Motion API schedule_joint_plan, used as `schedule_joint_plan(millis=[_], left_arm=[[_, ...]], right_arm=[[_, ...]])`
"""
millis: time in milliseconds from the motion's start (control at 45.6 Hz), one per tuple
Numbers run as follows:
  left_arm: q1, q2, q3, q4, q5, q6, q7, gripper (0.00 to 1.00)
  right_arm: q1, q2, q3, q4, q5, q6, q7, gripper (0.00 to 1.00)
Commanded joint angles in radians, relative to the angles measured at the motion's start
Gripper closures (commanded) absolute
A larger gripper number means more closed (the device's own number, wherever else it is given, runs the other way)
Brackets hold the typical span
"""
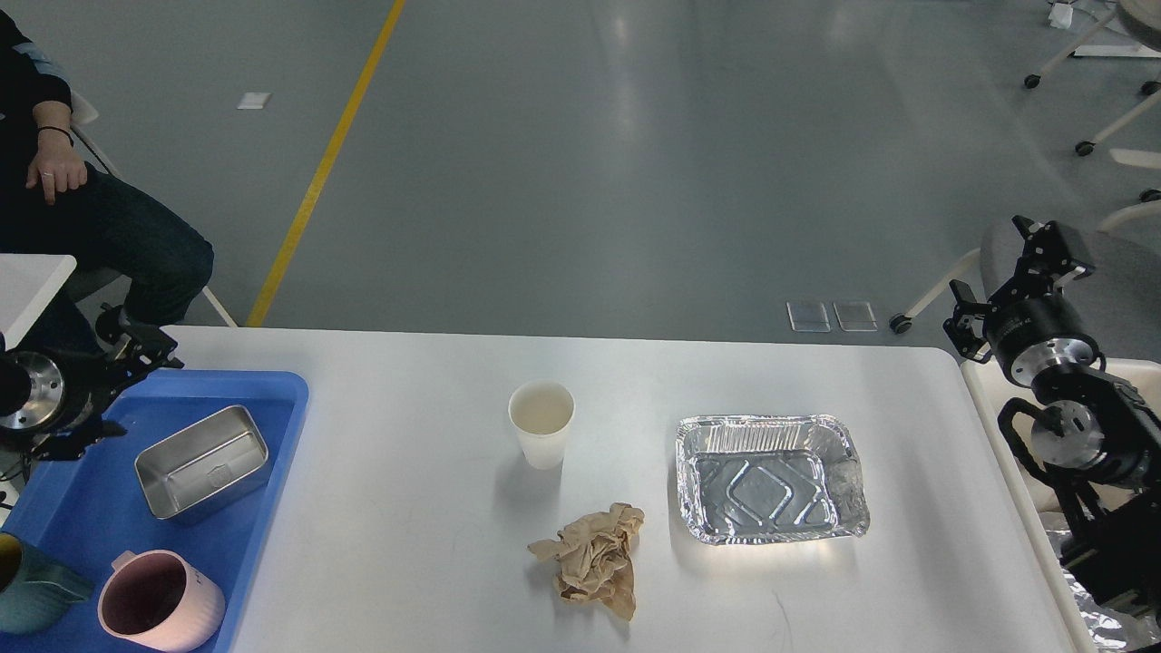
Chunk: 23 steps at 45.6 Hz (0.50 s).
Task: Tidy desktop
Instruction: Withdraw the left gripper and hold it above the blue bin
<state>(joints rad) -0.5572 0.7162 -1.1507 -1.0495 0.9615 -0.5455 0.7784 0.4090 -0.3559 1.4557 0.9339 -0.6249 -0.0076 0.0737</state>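
From the head view, the white surface (pixel 435 472) fills the near half of the scene, its far edge running across the middle and grey floor beyond it.

The left arm comes in low at the left edge, its silver wrist joint hanging over the far left corner of a blue tray (pixel 272 399). The left gripper (pixel 136 349) points right and slightly away, dark and small, so I cannot tell how far its fingers are parted; nothing shows in them.

The right arm rises at the right edge, beyond the surface's right side, bent upward with the right gripper (pixel 1002 263) as its highest part. Its fingers stand apart and hold nothing.

On the tray lie a steel box (pixel 201 462), a pink mug (pixel 159 603) nearer, and a teal cup (pixel 27 585) at the left edge.

On the surface a white paper cup (pixel 541 424) stands upright near the middle. A crumpled brown paper (pixel 594 560) lies nearer, just right of it. A foil tray (pixel 769 479) sits to the right, apart from both.

A seated person (pixel 82 218) is at the far left.
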Motion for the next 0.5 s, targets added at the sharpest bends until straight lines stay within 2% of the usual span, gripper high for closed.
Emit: schedule_joint_plan(millis=[0, 176, 263, 329, 351, 395, 439, 483], left_arm=[[-0.121, 0.011, 0.002, 0.0, -0.004, -0.077, -0.001, 0.02], [-0.142, -0.02, -0.087, -0.001, -0.027, -0.1, -0.01, 0.02], [-0.142, -0.053, -0.144, 0.0, -0.053, -0.1, -0.04, 0.02], [-0.133, -0.061, -0.158, 0.008, -0.057, -0.1, -0.079, 0.02], [-0.127, -0.064, -0.159, 0.008, -0.057, -0.1, -0.097, 0.02], [-0.122, -0.067, -0.158, 0.008, -0.055, -0.103, -0.16, 0.02], [-0.104, -0.067, -0.158, 0.008, -0.052, -0.102, -0.264, 0.02], [-0.075, -0.061, -0.159, 0.008, -0.053, -0.1, -0.396, 0.02]], right_arm=[[0.001, -0.002, 0.0, 0.026, 0.001, -0.005, -0.002, 0.0], [0.001, -0.008, 0.0, 0.029, -0.001, -0.008, -0.002, 0.0], [0.001, -0.008, 0.0, 0.029, -0.001, -0.008, -0.002, 0.0], [0.001, -0.008, 0.0, 0.028, -0.001, -0.008, -0.002, 0.0], [0.001, -0.008, 0.0, 0.028, -0.001, -0.008, -0.002, 0.0], [0.001, -0.008, 0.0, 0.029, -0.001, -0.008, -0.002, 0.0], [0.001, -0.008, 0.0, 0.028, -0.001, -0.008, -0.002, 0.0], [0.001, -0.009, -0.001, 0.028, -0.001, -0.006, -0.002, 0.0]])
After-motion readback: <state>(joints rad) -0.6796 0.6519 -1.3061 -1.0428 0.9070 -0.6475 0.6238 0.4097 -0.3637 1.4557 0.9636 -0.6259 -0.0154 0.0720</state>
